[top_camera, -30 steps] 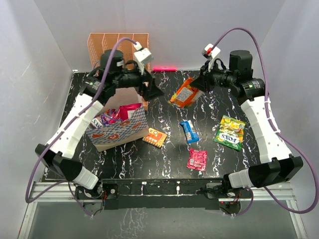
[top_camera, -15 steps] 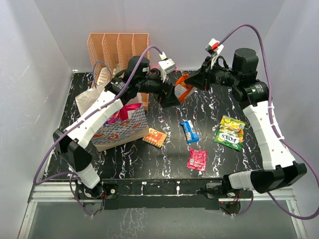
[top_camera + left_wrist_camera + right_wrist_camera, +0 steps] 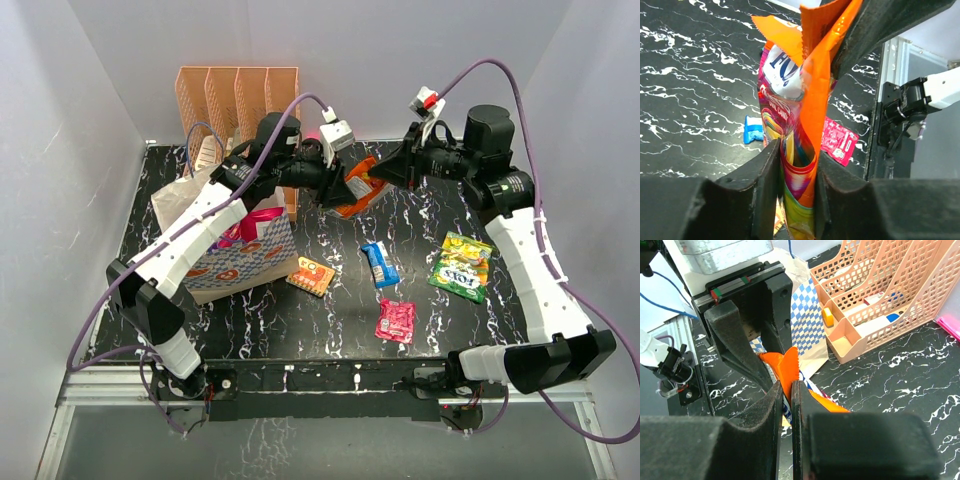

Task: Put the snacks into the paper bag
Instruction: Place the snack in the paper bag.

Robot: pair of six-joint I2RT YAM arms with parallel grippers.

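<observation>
left hand [image 3: 797, 162], right hand [image 3: 786, 390]: clamped on 1 orange packet [image 3: 360, 195] | 4 snacks [image 3: 379, 263] loose | 1 paper bag [image 3: 240, 262]

Five snack packets outside the bag:
- one large orange foil packet [image 3: 360, 190]
- one small blue wrapper [image 3: 379, 263]
- one green-yellow pouch [image 3: 461, 266]
- one pink packet [image 3: 395, 321]
- one small orange square packet [image 3: 311, 275]

One white-and-tan paper bag [image 3: 235, 262] with blue checks. There are packets inside it, one magenta packet [image 3: 262, 220] on top, the rest too hidden to count.

One peach perforated file rack [image 3: 238, 95], four slots.
</observation>
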